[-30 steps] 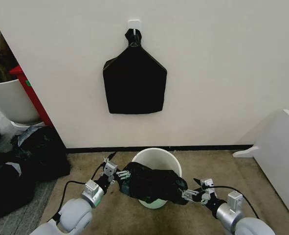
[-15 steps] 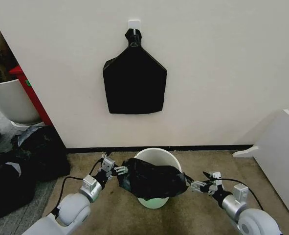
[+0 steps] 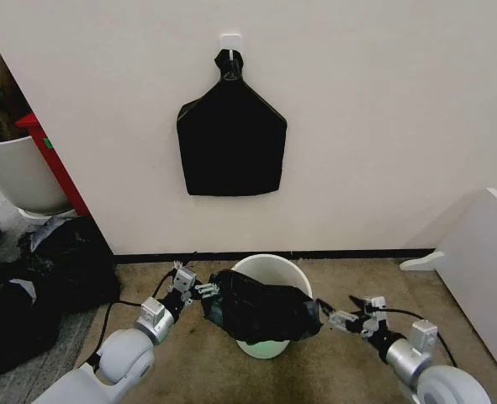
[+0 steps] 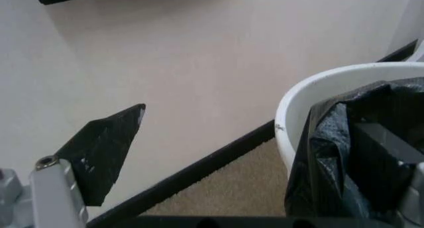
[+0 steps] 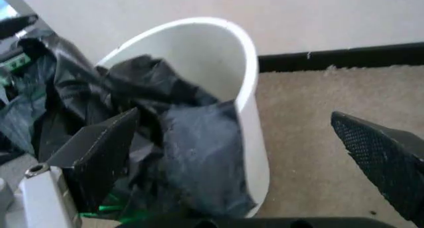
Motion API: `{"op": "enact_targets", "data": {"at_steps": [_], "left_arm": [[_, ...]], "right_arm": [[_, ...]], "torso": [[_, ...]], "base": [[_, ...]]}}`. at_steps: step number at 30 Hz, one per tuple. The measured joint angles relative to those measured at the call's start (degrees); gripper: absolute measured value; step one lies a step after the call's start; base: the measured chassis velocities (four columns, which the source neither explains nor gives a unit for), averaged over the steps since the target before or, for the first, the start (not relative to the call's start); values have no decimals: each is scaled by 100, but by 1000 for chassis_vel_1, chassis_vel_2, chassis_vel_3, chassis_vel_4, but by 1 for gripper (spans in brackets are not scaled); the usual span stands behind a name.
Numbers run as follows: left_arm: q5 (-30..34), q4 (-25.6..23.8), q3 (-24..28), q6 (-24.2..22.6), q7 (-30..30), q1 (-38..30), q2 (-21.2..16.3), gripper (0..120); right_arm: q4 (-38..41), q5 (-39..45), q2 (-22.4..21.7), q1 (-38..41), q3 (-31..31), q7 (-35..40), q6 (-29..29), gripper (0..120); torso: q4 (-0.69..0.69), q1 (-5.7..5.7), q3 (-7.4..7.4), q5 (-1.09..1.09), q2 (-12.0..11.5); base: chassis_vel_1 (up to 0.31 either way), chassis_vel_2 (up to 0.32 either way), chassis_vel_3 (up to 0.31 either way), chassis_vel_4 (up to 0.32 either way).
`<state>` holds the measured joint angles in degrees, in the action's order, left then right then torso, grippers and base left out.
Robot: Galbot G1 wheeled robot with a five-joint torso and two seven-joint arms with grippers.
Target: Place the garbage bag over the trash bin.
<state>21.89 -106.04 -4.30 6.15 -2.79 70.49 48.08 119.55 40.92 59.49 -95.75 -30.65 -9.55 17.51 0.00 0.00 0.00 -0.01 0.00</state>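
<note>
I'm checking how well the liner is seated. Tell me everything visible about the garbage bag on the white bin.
The garbage bag is thin, glossy black film, heavily wrinkled. It drapes across the near part of the trash bin, stretched sideways past both sides of the rim, while the far rim and inner wall stay bare. The left gripper is open beside its left edge. The right gripper is open, next to the right end of the bag, gripping nothing.

We see the round white plastic trash bin (image 5: 248, 114) standing on beige carpet (image 5: 311, 114), the wrinkled glossy black garbage bag (image 5: 192, 153) draped over its near rim, our right gripper's (image 5: 239, 153) dark fingers (image 5: 99, 158) spread wide apart.
</note>
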Motion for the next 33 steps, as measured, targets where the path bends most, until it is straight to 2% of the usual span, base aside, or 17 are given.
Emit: {"op": "enact_targets", "data": {"at_steps": [10,22,33], "left_arm": [[-3,-31,4,-1,0,24,-1,100],[18,-7,-9,-10,4,3,-37,100],[132,213,-40,1,68,-160,-111,100]], "right_arm": [[-415,-570,140,132,104,-63,-210,100],[-820,-555,115,354,-17,60,-297,100],[-1313,-509,59,662,-27,47,-344,100]], "torso": [[0,0,0,1,0],[0,0,0,0,0],[0,0,0,0,0]], "base": [[0,0,0,0],[0,0,0,0],[0,0,0,0]]}}
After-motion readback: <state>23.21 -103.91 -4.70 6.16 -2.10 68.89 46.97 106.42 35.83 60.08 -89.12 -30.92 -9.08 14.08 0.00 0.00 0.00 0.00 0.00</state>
